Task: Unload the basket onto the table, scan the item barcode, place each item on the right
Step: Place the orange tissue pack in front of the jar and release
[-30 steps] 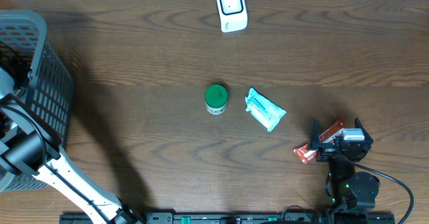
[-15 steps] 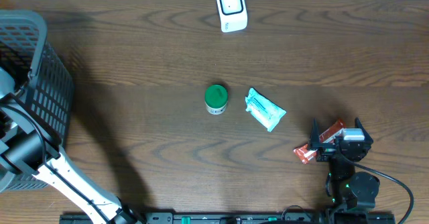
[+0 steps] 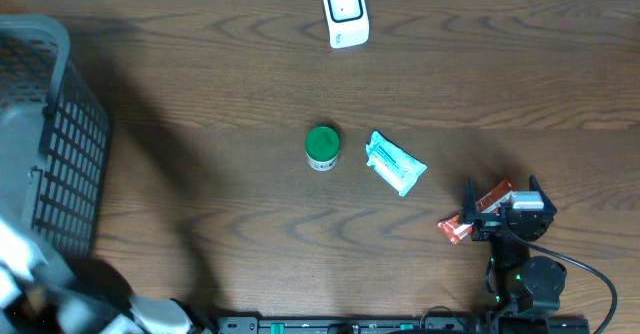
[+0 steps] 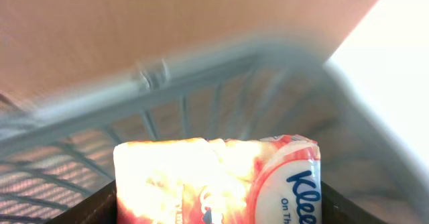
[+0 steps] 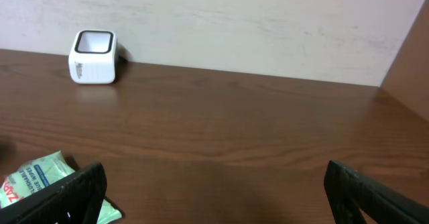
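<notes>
1 white-and-red soft Kleenex tissue pack [image 4: 214, 177], lower centre, clamped in left pincer [image 4: 218, 207], grey plastic mesh basket [image 4: 174, 90] behind, right pincer [image 5: 214, 180] spread apart, white box-shaped scanner [image 5: 94, 56] upper left

Right arm [image 3: 540, 279]: matte black housing is showing all over, with a rounded black joint casing bulging near the table edge. Small green indicator lights [image 3: 497, 275] are glowing on its side. A thin black cable [image 3: 600, 272] is looping out from the casing. A pale grey rectangular block [image 3: 528, 204] is capping the wrist. Two flat black plastic fingers [image 3: 470, 196] are tapering to narrow tips, and from the wrist camera they are reading as dull, square-edged slabs.

Left arm [image 3: 70, 309]: it is smearing badly overhead and seems to be showing white shell panels over black joints. Its dark, blunt-cornered fingers [image 4: 100, 207] are peeking out on both sides of the tissue pack at the bottom edge of the wrist view.
</notes>
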You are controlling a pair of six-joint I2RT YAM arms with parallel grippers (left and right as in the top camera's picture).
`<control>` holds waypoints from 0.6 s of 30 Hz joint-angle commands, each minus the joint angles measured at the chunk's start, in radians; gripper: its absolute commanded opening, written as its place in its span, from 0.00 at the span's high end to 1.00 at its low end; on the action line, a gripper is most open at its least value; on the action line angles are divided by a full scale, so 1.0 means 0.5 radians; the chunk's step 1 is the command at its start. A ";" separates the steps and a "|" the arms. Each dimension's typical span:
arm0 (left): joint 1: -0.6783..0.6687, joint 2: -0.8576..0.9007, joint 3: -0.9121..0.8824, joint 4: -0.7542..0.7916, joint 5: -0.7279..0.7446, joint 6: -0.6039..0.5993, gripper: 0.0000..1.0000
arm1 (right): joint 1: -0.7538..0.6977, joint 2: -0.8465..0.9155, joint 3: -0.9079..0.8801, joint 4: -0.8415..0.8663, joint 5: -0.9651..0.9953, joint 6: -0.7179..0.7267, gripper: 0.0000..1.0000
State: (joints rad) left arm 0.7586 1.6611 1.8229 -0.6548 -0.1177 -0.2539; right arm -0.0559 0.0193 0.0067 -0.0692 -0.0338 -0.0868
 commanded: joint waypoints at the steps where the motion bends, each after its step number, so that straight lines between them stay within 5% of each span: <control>1: -0.018 -0.346 0.022 -0.076 0.467 -0.114 0.30 | -0.003 -0.001 -0.002 -0.006 -0.002 0.023 0.01; 6: -0.224 -0.720 0.022 -0.406 1.041 -0.232 0.30 | -0.003 -0.001 -0.002 -0.006 -0.002 0.023 0.01; 13: -0.884 -0.773 -0.103 -1.086 0.980 -0.123 0.30 | -0.003 -0.001 -0.002 -0.006 -0.002 0.023 0.01; 18: -1.304 -0.713 -0.504 -1.156 0.748 -0.129 0.30 | -0.003 -0.001 -0.002 -0.006 -0.002 0.023 0.01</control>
State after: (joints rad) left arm 0.1852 1.2892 1.6558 -1.2304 0.3088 -0.3359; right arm -0.0559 0.0193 0.0067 -0.0696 -0.0338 -0.0868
